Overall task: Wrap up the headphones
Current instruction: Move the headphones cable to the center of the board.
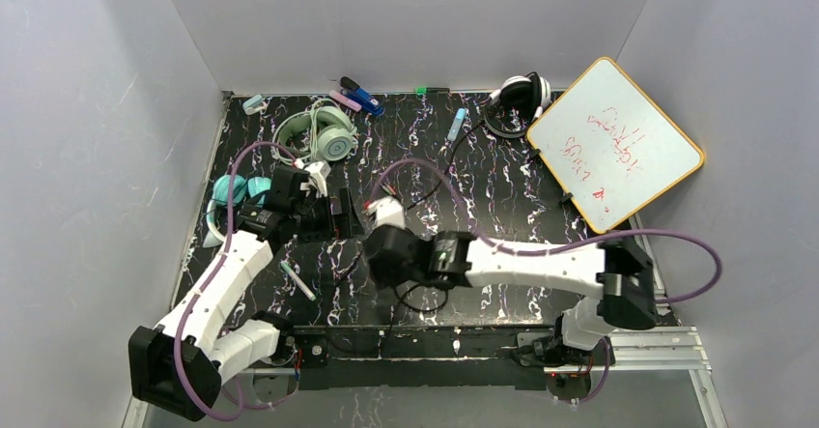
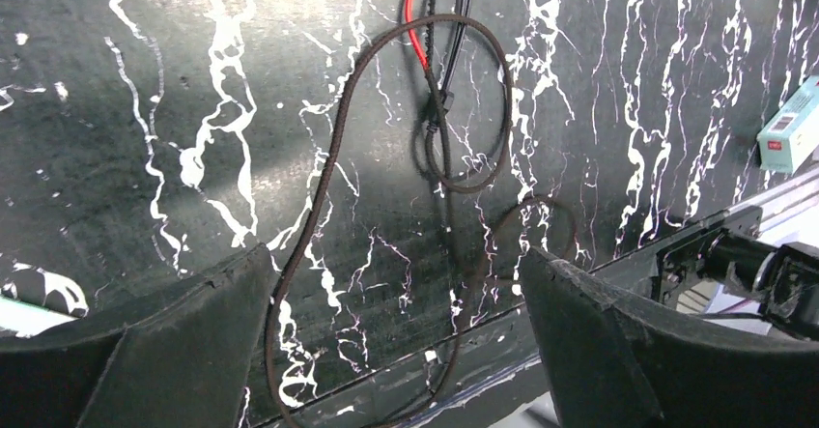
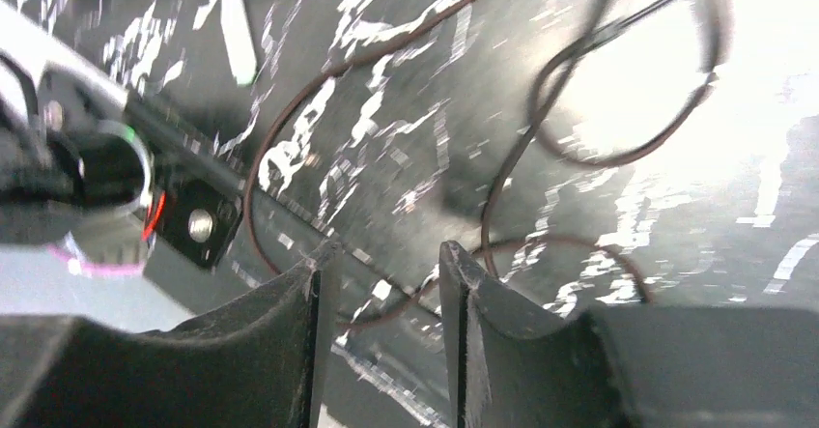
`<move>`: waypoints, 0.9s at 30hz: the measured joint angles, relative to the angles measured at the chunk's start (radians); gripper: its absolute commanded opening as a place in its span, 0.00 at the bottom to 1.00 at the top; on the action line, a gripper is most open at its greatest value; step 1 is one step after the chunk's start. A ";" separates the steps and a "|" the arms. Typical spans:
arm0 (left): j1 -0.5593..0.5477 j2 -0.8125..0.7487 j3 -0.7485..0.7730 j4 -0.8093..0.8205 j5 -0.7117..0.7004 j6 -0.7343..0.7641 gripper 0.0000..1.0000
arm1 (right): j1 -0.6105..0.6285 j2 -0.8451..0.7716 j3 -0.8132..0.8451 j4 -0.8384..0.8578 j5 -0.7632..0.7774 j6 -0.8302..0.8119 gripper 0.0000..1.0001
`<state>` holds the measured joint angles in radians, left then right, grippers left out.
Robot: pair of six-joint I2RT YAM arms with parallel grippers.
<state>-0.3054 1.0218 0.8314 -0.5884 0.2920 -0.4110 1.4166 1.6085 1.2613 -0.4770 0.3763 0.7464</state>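
Left of the whiteboard (image 1: 613,143), just beside its upper corner, lies the black-and-white headset (image 1: 522,93). Its thin dark cable (image 2: 328,157) appears to trail away from the board toward the near middle of the table (image 1: 502,186), where it lies in loose loops. Much farther left of the board sits the mint-green headset (image 1: 326,133), and farther left again the teal headset (image 1: 235,192), half hidden by the left arm.

The cable looks light, limp and a little springy. It will probably slip through smooth pads and uncoil once let go, so a pinch on a single strand at the crown of a loop seems best, not where strands cross. The cups and band look rigid and heavier, a sounder core to wind around.

The left gripper (image 2: 396,341) hangs over the loops with its jaws spread wide; a strand runs between them, ungripped. The right gripper (image 3: 380,302), closer to the board, has its jaws partly parted. Its blurred view shows cable just beyond the gap, not pinched as far as I can tell.

A red wire (image 2: 417,13) runs down beside the top loop and could snag. Markers (image 1: 362,97), a pen (image 1: 297,281) and a pale blue box (image 2: 790,136) also lie left of the board, apart from the loops.
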 measured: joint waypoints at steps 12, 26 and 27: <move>-0.261 0.292 0.038 0.195 -0.216 0.016 0.98 | -0.312 -0.373 -0.163 -0.098 0.087 0.023 0.79; -0.370 0.900 0.517 0.232 -0.410 0.202 0.75 | -0.318 -0.608 -0.246 -0.134 0.127 0.026 0.80; -0.373 0.940 0.560 0.223 -0.408 0.220 0.74 | -0.318 -0.616 -0.246 -0.135 0.130 0.026 0.80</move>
<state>-0.6785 1.9614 1.3914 -0.3656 -0.1162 -0.1913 1.0988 0.9924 1.0149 -0.6117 0.5068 0.7723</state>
